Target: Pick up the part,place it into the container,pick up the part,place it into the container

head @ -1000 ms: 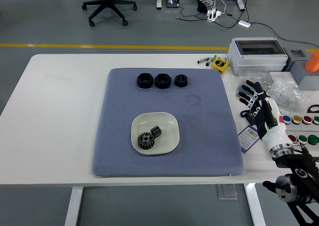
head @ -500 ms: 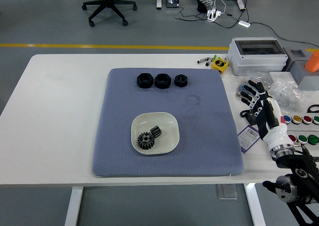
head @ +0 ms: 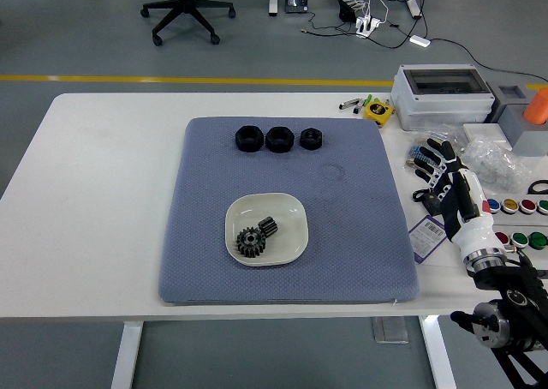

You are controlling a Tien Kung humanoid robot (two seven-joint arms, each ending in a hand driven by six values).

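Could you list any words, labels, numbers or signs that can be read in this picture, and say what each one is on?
None can be read.
Purple tag beside the right hand: carries a barcode and small print, too small to read.
Yellow tape measure: has a dark face, any marking blurred.
Grey box at the far right: no legible print.
Coloured buttons: no marks can be made out.

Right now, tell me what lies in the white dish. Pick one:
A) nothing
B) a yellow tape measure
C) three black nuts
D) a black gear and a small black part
D: the dish holds a toothed gear with a small dark part beside it, while the three nuts sit in a row farther back on the mat.
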